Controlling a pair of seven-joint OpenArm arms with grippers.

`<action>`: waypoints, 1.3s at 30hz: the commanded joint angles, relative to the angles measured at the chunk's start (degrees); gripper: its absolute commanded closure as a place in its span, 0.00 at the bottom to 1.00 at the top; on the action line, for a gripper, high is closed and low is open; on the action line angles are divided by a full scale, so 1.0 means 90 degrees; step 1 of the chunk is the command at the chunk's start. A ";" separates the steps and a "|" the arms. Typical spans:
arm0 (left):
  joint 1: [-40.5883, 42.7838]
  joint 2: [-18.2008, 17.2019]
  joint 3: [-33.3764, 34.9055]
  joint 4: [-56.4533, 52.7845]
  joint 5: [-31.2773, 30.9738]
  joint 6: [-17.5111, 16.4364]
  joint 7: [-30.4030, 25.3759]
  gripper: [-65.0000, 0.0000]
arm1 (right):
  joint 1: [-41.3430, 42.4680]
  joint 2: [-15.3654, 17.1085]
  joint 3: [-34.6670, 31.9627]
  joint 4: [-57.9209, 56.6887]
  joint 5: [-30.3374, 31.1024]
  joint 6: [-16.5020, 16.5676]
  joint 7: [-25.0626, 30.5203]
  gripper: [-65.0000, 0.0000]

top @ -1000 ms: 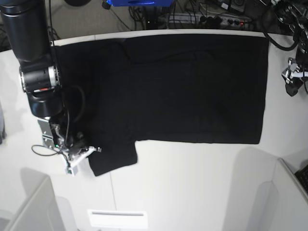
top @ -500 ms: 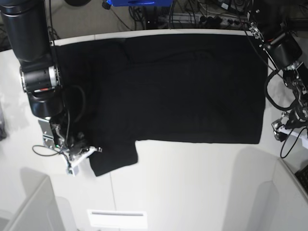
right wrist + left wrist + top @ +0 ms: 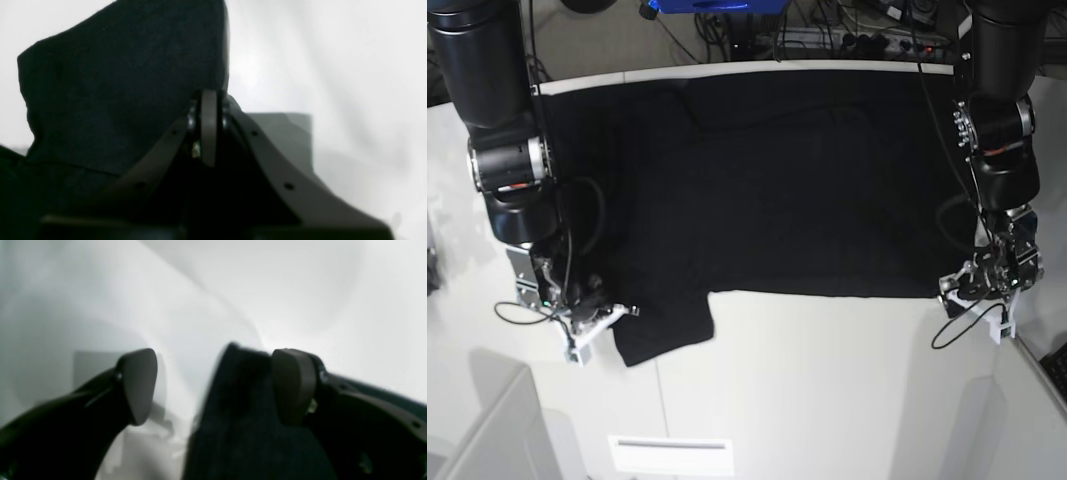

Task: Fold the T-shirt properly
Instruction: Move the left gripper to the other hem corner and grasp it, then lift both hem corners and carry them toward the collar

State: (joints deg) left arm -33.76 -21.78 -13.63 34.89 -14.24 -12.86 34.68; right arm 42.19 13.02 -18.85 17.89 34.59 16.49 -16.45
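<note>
In the base view the right gripper (image 3: 597,318) sits at the lower left of the frame, its jaws pinched together on the edge of a sleeve of the T-shirt (image 3: 807,190). The right wrist view shows the right gripper's fingertips pressed flat against each other at the dark cloth's edge. The black T-shirt lies spread flat across the white table (image 3: 827,400), filling the upper middle of the frame from the far edge down past the centre, with one sleeve hanging toward the lower left. At the lower right of the frame the left gripper (image 3: 975,288) hovers at the shirt's near right corner, its jaws spread wide; in the left wrist view the corner of the cloth lies between the open fingers (image 3: 138,383), close against one pad.
</note>
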 commanded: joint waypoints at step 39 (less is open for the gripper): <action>0.0610 -0.0037 0.0376 0.0875 -0.0103 -0.0324 -0.0341 1.00 | -0.0346 0.0258 0.0019 0.1328 -0.0068 -0.0040 -0.0131 1.00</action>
State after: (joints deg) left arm -26.89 -21.37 -10.28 42.24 -15.16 -15.44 30.96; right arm 36.93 14.94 -18.85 28.95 33.47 15.86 -18.61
